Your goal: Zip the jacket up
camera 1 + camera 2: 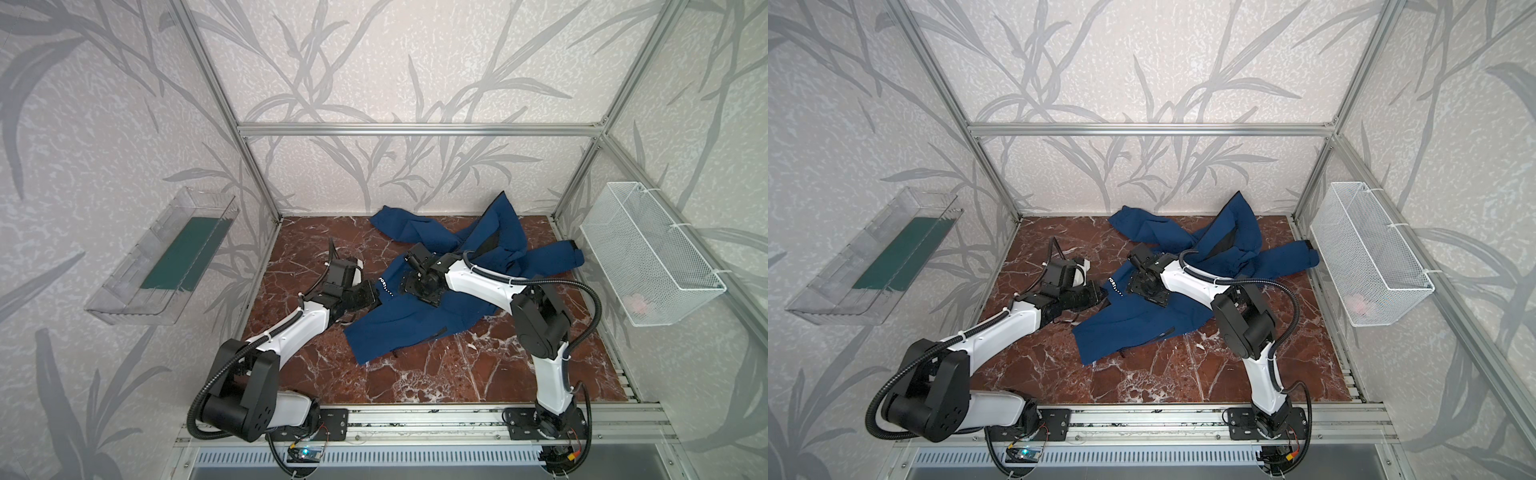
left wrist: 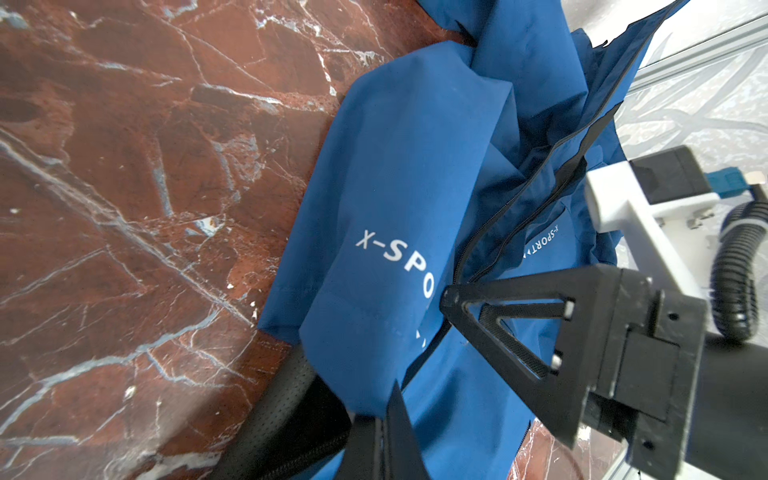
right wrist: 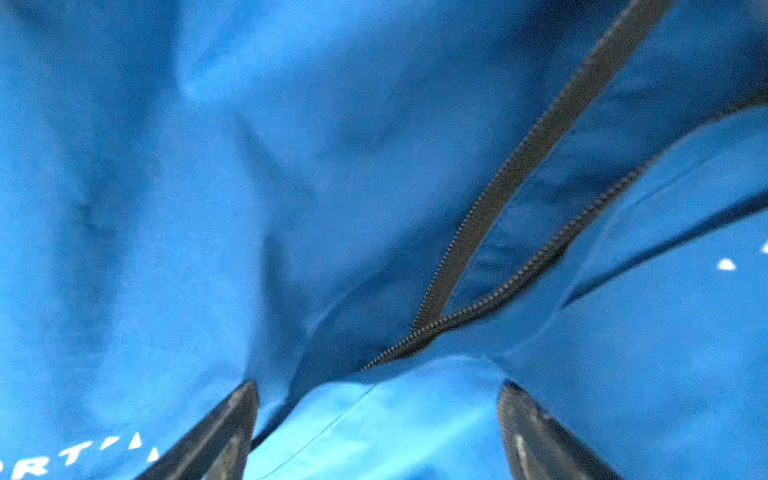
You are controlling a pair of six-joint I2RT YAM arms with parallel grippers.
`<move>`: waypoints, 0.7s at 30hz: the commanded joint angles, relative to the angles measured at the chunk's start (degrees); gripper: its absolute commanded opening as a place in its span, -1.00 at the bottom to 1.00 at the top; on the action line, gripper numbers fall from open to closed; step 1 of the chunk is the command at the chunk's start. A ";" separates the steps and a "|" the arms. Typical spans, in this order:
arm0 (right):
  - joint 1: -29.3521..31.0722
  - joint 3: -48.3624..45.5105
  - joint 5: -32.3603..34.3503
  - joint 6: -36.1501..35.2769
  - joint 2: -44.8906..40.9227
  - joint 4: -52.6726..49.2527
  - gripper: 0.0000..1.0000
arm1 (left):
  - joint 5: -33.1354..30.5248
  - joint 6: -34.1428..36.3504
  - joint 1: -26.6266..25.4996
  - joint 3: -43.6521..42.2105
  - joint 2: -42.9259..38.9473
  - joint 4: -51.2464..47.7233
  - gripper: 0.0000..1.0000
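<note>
Centrally on the red-brown marble-patterned tabletop (image 1: 415,374) lies the crumpled navy blue fabric jacket (image 1: 399,324), stretching from mid-table toward the far wall in both top views, one sleeve reaching toward the white wire mesh basket (image 1: 648,253) mounted on the right-hand side. Shows black inner lining (image 1: 490,243) among the far folds and white "X-SPORT" lettering (image 2: 395,257) on a near panel in the left wrist view.

Grips the jacket's left-hand edge, just beside the lettering, with the left gripper (image 1: 374,293): clamped tight on fabric, blue cloth draped over its black fingers (image 2: 399,415) in the left wrist view.

Hovers over the jacket's middle with the right gripper (image 3: 376,415), pointed down at the cloth; jaws stand apart, two dark fingertips (image 3: 232,419) showing either side of a lighter blue fold in the right wrist view. Cannot tell whether the tips touch the fabric. Holds nothing between them.

Runs between and beyond those fingertips as a dark front zipper (image 3: 478,266), its two toothed halves joined low down and splitting apart into a V farther on. Appears in the left wrist view too as a wavy black line (image 2: 523,199) past the right gripper's triangular finger (image 2: 503,328).

Hangs on the left-hand wall as a clear plastic tray with a green liner (image 1: 183,257), well apart from the jacket.
</note>
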 commanded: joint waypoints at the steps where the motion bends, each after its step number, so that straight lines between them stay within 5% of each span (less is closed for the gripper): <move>1: -1.93 3.75 -3.84 -0.30 4.85 -1.63 0.64 | -1.92 0.49 0.05 -0.97 -2.01 -0.71 -1.00; 5: -1.59 4.29 -1.64 -2.48 4.78 -4.43 0.07 | -1.96 0.63 0.05 -0.92 -2.25 -1.65 -1.00; 12: -1.40 -7.42 5.65 -2.86 -7.47 -4.93 -0.98 | -2.10 -0.38 0.05 -0.53 -2.40 -1.54 -1.00; 21: -3.06 -25.99 18.25 -5.74 -23.73 -10.84 -1.00 | -3.10 -1.66 0.05 1.66 -4.36 -6.32 -1.00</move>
